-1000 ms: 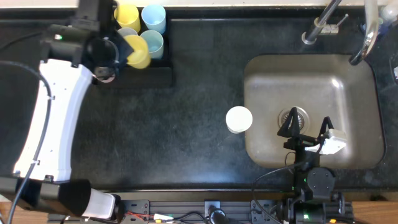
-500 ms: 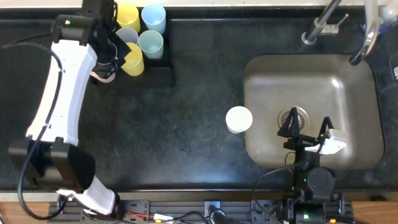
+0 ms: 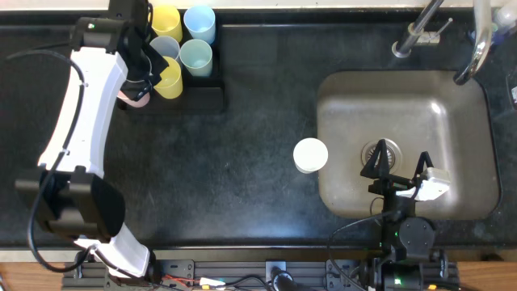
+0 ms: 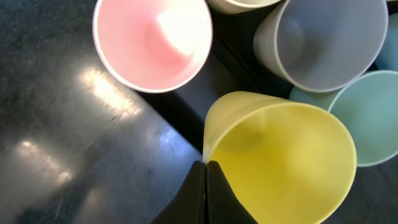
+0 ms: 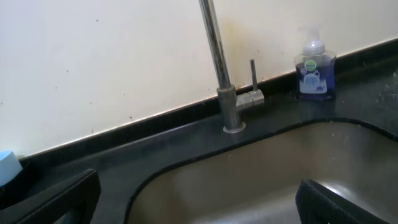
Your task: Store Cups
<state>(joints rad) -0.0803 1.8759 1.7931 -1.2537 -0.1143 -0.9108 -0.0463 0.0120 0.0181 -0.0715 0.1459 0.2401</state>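
A tilted yellow cup [image 4: 280, 162] hangs over the black tray [image 3: 206, 99] at the back left, and my left gripper [image 4: 205, 186] is shut on its rim. In the top view this yellow cup [image 3: 170, 77] sits in front of a grey cup [image 3: 166, 46] and beside a teal cup [image 3: 195, 56]. Another yellow cup [image 3: 166, 18] and a blue cup [image 3: 199, 20] stand in the tray's back row. A pink cup [image 4: 152, 40] stands upright close by, in the tray's front left corner. A white cup [image 3: 310, 155] stands alone by the sink. My right gripper [image 3: 396, 171] hovers open over the sink.
The steel sink [image 3: 452, 105] takes up the right side, with a faucet [image 5: 217, 56] and a purple soap bottle [image 5: 316, 71] behind it. Dark countertop [image 3: 226, 186] lies between the tray and the sink.
My left arm has swung round and carried the yellow cup slightly left and toward the tray's front. The right arm has not moved.
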